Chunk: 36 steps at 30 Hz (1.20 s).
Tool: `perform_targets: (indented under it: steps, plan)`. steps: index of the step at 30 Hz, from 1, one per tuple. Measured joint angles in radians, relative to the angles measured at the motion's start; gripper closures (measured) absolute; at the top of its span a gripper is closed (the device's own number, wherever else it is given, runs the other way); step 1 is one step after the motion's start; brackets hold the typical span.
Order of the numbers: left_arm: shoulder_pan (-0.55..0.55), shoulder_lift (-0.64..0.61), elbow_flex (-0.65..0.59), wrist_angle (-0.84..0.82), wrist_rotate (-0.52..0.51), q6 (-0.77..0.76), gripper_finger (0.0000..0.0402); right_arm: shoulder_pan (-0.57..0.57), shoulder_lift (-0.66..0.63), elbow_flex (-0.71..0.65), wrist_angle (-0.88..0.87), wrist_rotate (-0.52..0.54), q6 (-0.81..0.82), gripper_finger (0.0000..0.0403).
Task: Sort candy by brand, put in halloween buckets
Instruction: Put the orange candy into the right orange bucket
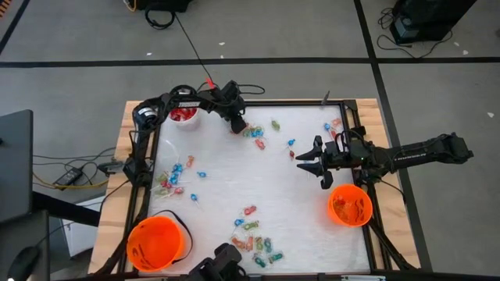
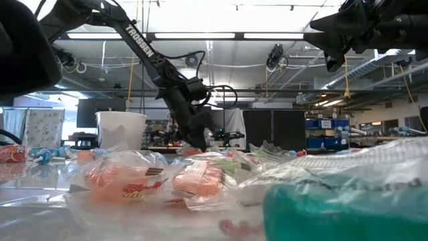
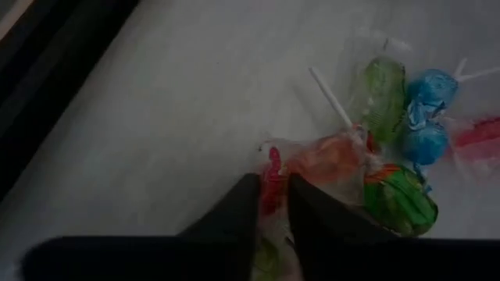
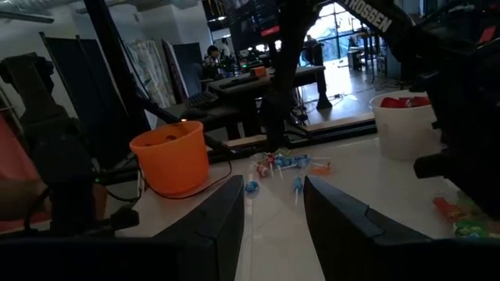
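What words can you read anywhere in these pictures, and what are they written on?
"TROSSEN" in white letters on the left arm, seen in the low view.
"ROSSEN", first letter cut off, on the same arm in the right wrist view.
Small white lettering on the right arm from above: too small to read.
Candy wrappers: print too blurred to read.

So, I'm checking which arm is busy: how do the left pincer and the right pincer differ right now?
The left pincer is down on the table at the far candy cluster, fingers nearly closed around a red-wrapped piece; the right pincer hangs above the table with nothing between its fingers. The left one sits near the white pail, the right one near an orange bucket. Both are dark, two-fingered.
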Motion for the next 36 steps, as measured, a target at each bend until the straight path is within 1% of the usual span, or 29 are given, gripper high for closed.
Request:
perform_targets:
  steps: [2, 3, 12, 18, 23, 29, 32, 36]
  plan:
    - [-0.002, -0.001, 0.000, 0.000, 0.001, -0.002, 0.0382, 0.000, 0.000, 0.000, 0.000, 0.000, 0.000, 0.0258]
    - [-0.002, -0.002, 0.000, 0.000, 0.001, -0.005, 0.0390, 0.000, 0.000, 0.000, 0.000, 0.000, 0.000, 0.0258]
    - [-0.018, -0.021, -0.002, -0.031, -0.007, -0.048, 0.0397, 0.000, 0.000, 0.000, 0.000, 0.000, 0.000, 0.0258]
    - [-0.059, -0.125, -0.002, -0.034, -0.034, -0.044, 0.0399, 0.000, 0.000, 0.000, 0.000, 0.000, 0.000, 0.0258]
    - [-0.153, -0.214, -0.002, -0.071, -0.091, -0.029, 0.0400, 0.000, 0.000, 0.000, 0.001, 0.000, 0.000, 0.0258]
    - [-0.307, -0.309, -0.007, -0.107, -0.201, -0.002, 0.0400, 0.000, 0.000, 0.000, 0.056, 0.014, 0.000, 0.0258]
    - [-0.374, -0.383, -0.059, -0.040, -0.212, -0.002, 0.0400, 0.000, -0.001, 0.000, 0.096, 0.030, 0.012, 0.0258]
    - [-0.423, -0.507, -0.192, 0.060, -0.215, -0.051, 0.0400, 0.000, -0.001, 0.000, 0.115, 0.027, 0.014, 0.0258]
